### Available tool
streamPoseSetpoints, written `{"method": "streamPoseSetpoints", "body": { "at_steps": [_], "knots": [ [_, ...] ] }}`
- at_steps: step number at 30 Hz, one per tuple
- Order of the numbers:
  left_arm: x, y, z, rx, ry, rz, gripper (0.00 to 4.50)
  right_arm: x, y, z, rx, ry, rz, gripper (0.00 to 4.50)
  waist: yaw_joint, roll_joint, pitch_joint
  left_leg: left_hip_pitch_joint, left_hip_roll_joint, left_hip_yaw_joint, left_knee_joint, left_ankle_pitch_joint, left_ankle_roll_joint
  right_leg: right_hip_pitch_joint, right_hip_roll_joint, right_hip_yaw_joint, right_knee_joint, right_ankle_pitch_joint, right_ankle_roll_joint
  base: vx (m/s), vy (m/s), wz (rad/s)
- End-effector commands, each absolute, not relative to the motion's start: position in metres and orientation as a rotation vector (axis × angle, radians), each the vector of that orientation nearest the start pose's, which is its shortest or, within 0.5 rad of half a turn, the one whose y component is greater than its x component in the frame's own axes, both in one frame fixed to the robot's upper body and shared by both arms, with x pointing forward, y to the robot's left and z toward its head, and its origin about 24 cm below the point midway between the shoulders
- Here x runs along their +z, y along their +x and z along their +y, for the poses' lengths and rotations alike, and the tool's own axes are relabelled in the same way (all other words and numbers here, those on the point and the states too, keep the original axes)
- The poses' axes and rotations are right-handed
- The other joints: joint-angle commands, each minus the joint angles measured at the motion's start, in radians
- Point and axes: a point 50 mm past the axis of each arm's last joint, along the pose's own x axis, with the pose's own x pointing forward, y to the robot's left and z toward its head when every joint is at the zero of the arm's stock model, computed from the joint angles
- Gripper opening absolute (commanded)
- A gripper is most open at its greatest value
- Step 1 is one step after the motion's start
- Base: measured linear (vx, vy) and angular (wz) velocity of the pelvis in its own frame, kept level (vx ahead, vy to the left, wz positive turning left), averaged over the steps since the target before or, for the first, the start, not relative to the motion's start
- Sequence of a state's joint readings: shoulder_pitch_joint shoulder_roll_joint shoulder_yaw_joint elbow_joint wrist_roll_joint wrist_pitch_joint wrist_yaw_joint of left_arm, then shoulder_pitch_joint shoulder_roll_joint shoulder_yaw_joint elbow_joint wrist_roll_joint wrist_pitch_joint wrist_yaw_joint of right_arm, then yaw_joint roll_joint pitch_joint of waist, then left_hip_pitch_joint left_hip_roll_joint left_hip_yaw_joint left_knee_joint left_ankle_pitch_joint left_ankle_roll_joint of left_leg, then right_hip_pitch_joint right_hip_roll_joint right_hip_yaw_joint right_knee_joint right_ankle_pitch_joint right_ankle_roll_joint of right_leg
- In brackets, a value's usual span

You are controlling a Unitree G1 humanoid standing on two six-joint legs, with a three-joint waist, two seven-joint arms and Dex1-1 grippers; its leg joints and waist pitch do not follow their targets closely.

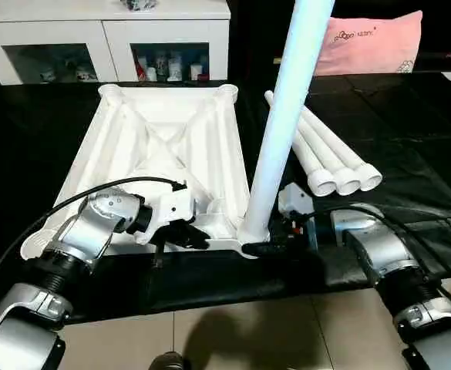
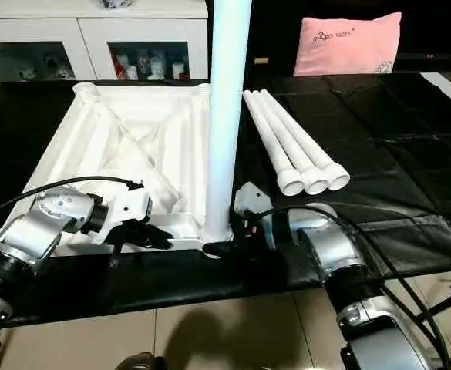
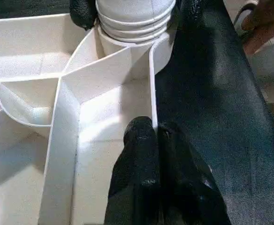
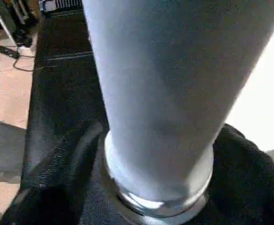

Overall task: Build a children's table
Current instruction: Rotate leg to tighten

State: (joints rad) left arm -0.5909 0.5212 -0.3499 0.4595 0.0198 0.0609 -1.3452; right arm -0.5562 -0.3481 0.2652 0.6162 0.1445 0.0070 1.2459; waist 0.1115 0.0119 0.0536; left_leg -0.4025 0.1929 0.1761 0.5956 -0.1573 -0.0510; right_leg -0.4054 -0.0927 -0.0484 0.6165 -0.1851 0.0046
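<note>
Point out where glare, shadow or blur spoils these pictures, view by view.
Left eye view: the upright leg looks bluish and washed out near the top; a shadow falls on the floor tiles below the table edge. Left wrist view: the tabletop ribs glare white, and the left gripper is a soft dark mass. Right wrist view: the leg is blurred.

The tabletop [image 1: 159, 154] was laid underside up on the mat [image 1: 410, 123], one leg [image 1: 283, 116] stood upright in its near right socket. Three legs [image 1: 325, 154] were laid right of it (side by side), a cabinet [image 1: 102, 35] behind.
</note>
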Motion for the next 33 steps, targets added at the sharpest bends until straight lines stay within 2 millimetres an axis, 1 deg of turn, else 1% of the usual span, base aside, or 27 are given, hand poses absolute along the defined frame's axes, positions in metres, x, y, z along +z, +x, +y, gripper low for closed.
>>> {"method": "streamPoseSetpoints", "body": {
  "at_steps": [1,2,3,4,6,9,15,19,20,21,23,25,28,33],
  "knots": [
    [0.0882,0.308,0.1459,-1.512,0.634,0.396,0.0,0.0534,0.3113,-0.128,1.422,-0.248,0.312,3.33,-0.005,-0.002,-0.078,0.032,0.034,0.0,-0.067,-0.193,0.044,0.045,-0.042,0.028,-0.049,-0.062,-0.276,0.0,0.0,0.0],
    [0.0885,0.3077,0.1458,-1.512,0.634,0.397,0.0,0.0536,0.3112,-0.1282,1.427,-0.246,0.312,3.28,-0.006,-0.001,-0.078,0.032,0.034,0.0,-0.067,-0.196,0.045,0.045,-0.043,0.027,-0.05,-0.069,-0.278,0.0,0.0,0.0],
    [0.0886,0.3073,0.1458,-1.513,0.634,0.399,0.0,0.0535,0.3109,-0.1285,1.436,-0.242,0.312,3.09,-0.006,-0.001,-0.077,0.032,0.034,0.0,-0.067,-0.198,0.044,0.044,-0.043,0.028,-0.05,-0.071,-0.278,0.0,0.0,0.0],
    [0.0887,0.3071,0.1459,-1.513,0.635,0.4,0.0,0.0534,0.3108,-0.1288,1.442,-0.24,0.312,3.09,-0.006,-0.001,-0.078,0.032,0.035,0.0,-0.066,-0.199,0.044,0.045,-0.043,0.028,-0.05,-0.07,-0.278,0.0,0.0,0.0],
    [0.0887,0.3067,0.1459,-1.513,0.635,0.402,0.0,0.0533,0.3106,-0.1292,1.448,-0.24,0.311,2.9,-0.005,0.0,-0.078,0.032,0.034,0.0,-0.066,-0.197,0.044,0.045,-0.043,0.028,-0.049,-0.07,-0.277,0.0,0.0,0.0],
    [0.0888,0.3051,0.146,-1.514,0.635,0.41,0.0,0.053,0.3095,-0.1308,1.461,-0.236,0.311,2.78,-0.005,-0.001,-0.078,0.031,0.034,0.0,-0.066,-0.191,0.047,0.047,-0.042,0.028,-0.048,-0.061,-0.279,0.0,0.0,0.0],
    [0.0881,0.3038,0.1462,-1.511,0.635,0.419,0.0,0.0525,0.3081,-0.1309,1.474,-0.233,0.307,2.74,-0.006,0.002,-0.078,0.032,0.034,0.0,-0.066,-0.199,0.046,0.045,-0.041,0.027,-0.049,-0.068,-0.281,0.0,0.0,0.0],
    [0.0878,0.3031,0.1461,-1.509,0.633,0.422,0.0,0.051,0.3087,-0.1295,1.454,-0.259,0.301,2.74,-0.006,0.001,-0.079,0.032,0.034,-0.001,-0.066,-0.197,0.044,0.045,-0.041,0.027,-0.048,-0.062,-0.281,0.0,0.0,0.0],
    [0.0876,0.3027,0.146,-1.509,0.632,0.424,0.0,0.0521,0.3096,-0.129,1.449,-0.222,0.305,3.09,-0.006,0.001,-0.079,0.032,0.033,0.0,-0.065,-0.195,0.045,0.046,-0.041,0.027,-0.048,-0.059,-0.283,0.0,0.0,0.0],
    [0.0875,0.3025,0.146,-1.509,0.631,0.425,0.0,0.053,0.31,-0.129,1.45,-0.195,0.309,3.09,-0.007,0.0,-0.078,0.032,0.033,-0.001,-0.065,-0.195,0.047,0.046,-0.04,0.027,-0.048,-0.06,-0.283,0.0,0.0,0.0],
    [0.0875,0.3022,0.146,-1.507,0.631,0.428,0.0,0.0555,0.3113,-0.1288,1.444,-0.197,0.292,3.46,-0.007,0.001,-0.078,0.032,0.034,-0.001,-0.066,-0.196,0.047,0.045,-0.041,0.027,-0.049,-0.066,-0.283,0.0,0.0,0.0],
    [0.0874,0.302,0.1461,-1.506,0.631,0.429,0.0,0.0562,0.3117,-0.1287,1.441,-0.212,0.281,3.54,-0.007,0.002,-0.078,0.032,0.034,-0.001,-0.066,-0.2,0.044,0.045,-0.041,0.027,-0.049,-0.071,-0.281,0.0,0.0,0.0],
    [0.0873,0.3017,0.1462,-1.507,0.632,0.432,0.0,0.057,0.3119,-0.1285,1.441,-0.229,0.268,3.54,-0.007,0.003,-0.079,0.033,0.033,-0.001,-0.066,-0.201,0.042,0.045,-0.04,0.027,-0.049,-0.064,-0.282,0.0,0.0,0.0],
    [0.0877,0.3013,0.1463,-1.506,0.635,0.438,0.0,0.0584,0.3101,-0.1286,1.459,-0.211,0.262,3.54,-0.007,0.003,-0.079,0.032,0.033,-0.001,-0.065,-0.198,0.045,0.046,-0.04,0.027,-0.047,-0.051,-0.285,0.0,0.0,0.0]
  ]
}}
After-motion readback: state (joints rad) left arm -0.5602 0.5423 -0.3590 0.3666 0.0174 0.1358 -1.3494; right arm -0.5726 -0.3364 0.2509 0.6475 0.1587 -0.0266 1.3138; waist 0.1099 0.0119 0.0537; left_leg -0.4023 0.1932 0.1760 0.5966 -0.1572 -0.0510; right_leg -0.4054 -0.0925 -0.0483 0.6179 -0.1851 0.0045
